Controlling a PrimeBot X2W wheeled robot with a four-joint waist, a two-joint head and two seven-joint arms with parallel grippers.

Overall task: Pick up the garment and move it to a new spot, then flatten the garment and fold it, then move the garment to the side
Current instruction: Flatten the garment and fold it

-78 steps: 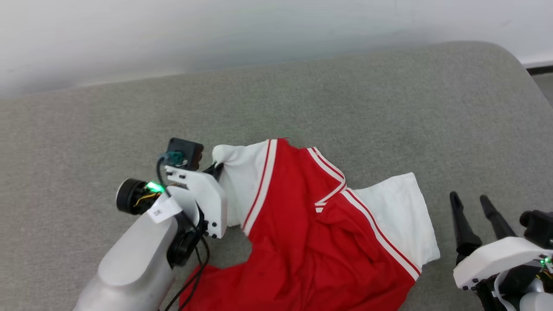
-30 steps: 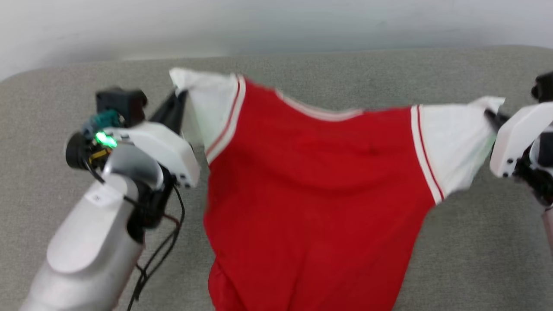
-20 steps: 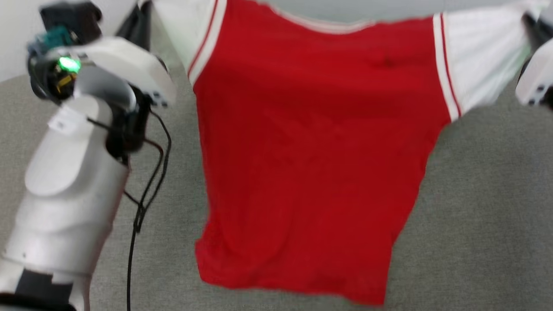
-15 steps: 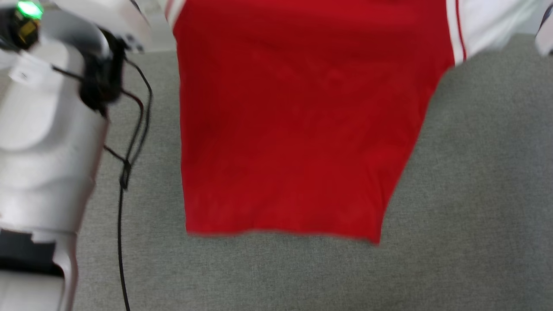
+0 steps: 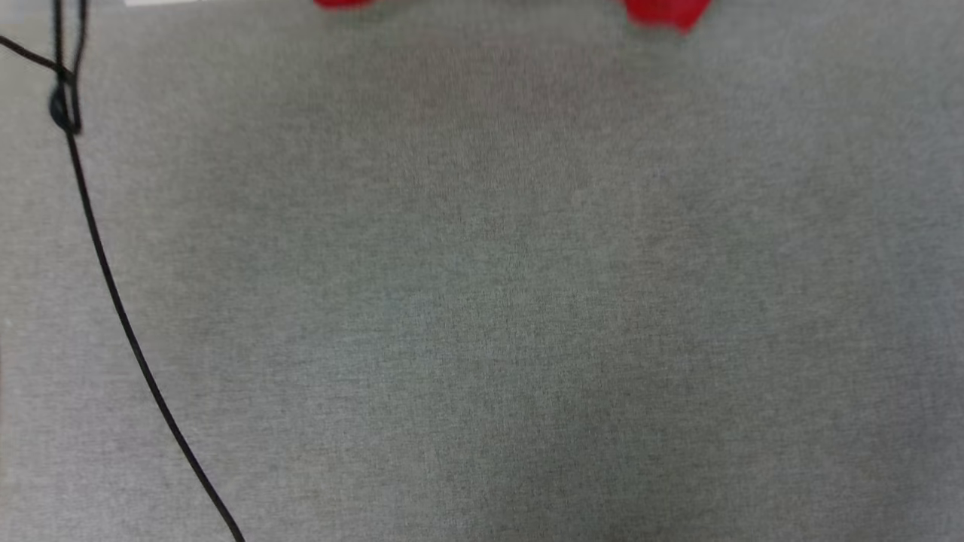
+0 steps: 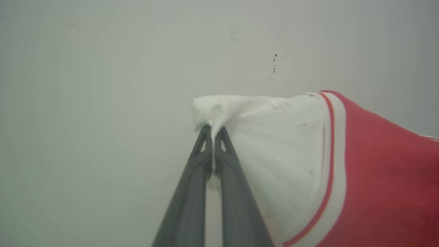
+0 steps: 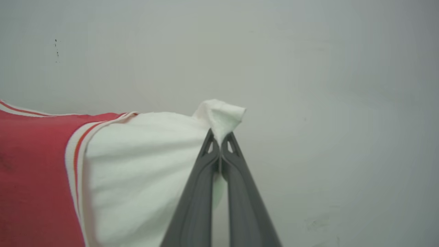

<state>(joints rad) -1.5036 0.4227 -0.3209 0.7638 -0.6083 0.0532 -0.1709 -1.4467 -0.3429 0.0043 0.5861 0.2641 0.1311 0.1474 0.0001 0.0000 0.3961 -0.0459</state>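
Grey woven cloth is stretched over the surface (image 5: 482, 301) below the head camera. Two blurred red hem corners of the garment (image 5: 663, 10) are caught at that view's top edge, apparently hanging above the cloth. The garment is held up in the air by its two white sleeves. Its red body is stretched between them, with striped trim at each shoulder seam. One sleeve tip is clamped between the closed fingers of the left gripper (image 6: 213, 132), and the other is pinched in the same way by the right gripper (image 7: 219, 136). A pale wall (image 6: 103, 68) is seen behind both grippers, and a black cable (image 5: 113, 286) is trailed down the surface's left side.

The carry to a new spot is judged to be the step in hand. For it to be done well, the sleeves should be held level and taut so that the body hangs without twist. The hem should be lowered first onto open cloth away from the cable. Since only small pinches of fabric are held, jerks should be avoided.
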